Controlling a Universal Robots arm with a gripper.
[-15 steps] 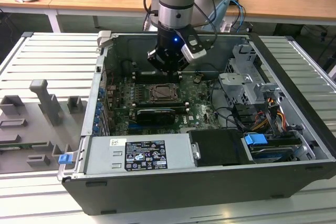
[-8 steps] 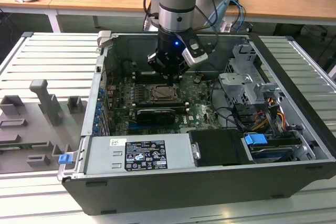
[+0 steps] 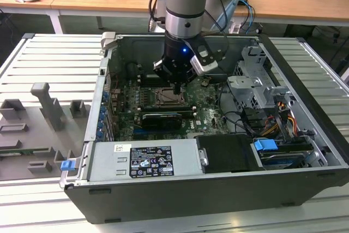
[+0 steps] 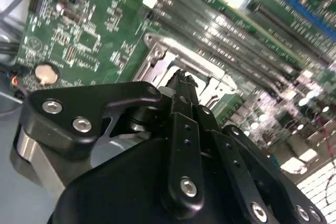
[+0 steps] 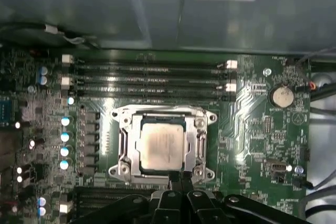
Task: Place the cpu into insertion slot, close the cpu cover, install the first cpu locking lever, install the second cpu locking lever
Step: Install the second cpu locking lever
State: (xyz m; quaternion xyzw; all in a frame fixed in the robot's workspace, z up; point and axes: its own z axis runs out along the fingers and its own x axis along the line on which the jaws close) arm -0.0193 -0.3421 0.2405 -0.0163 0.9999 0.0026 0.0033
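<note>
Cpu (image 5: 163, 148) sitting in the insertion slot (image 5: 125, 145) at centre frame, cpu cover (image 5: 201, 141) lying closed around it, gripper (image 5: 181, 178) hovering at the socket's edge, fingers pressed together, pinching nothing.

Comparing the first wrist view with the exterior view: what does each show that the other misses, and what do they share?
First wrist view: the cpu seated under the closed cpu cover, plus a coin battery. Exterior view: the robot arm, the open computer case, its labelled power supply and grey fixtures at the exterior view's left. Shared: the green motherboard and the end effector, fingers together at the cover's edge.
</note>
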